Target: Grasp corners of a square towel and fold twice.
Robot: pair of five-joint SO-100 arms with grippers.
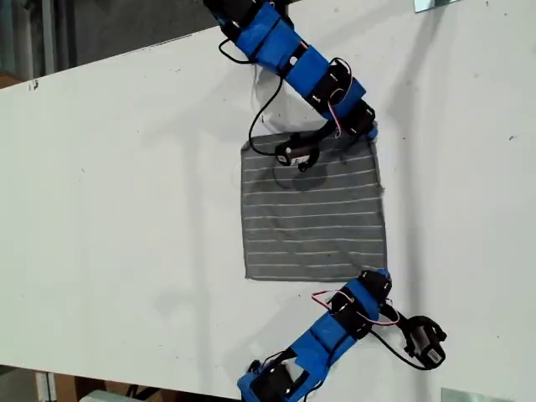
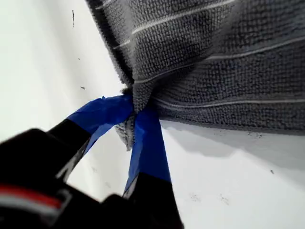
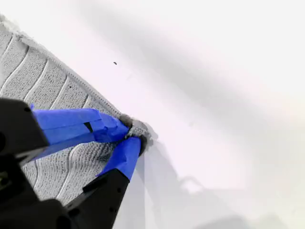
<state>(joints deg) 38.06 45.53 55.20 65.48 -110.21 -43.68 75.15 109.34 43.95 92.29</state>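
Observation:
The towel [image 1: 314, 218], dark gray with thin pale stripes, lies flat and square on the white table [image 1: 126, 209]. My first gripper [image 1: 378, 275] comes from the arm at the exterior view's bottom and is shut on the towel's lower right corner as that view shows it. The first wrist view shows its blue fingers [image 2: 147, 143] pinching the bunched corner [image 2: 129, 129] of the towel [image 2: 214, 57]. My second gripper [image 1: 368, 132], on the arm from the exterior view's top, is shut on the upper right corner [image 3: 138, 130], with the towel [image 3: 43, 81] beneath it.
The table's far edge [image 1: 126, 52] runs diagonally across the exterior view's upper left. The second arm's wrist camera [image 1: 297, 151] and black cable hang over the towel's upper edge. Small metal pieces sit at the exterior view's top right [image 1: 435, 4] and bottom right [image 1: 473, 395].

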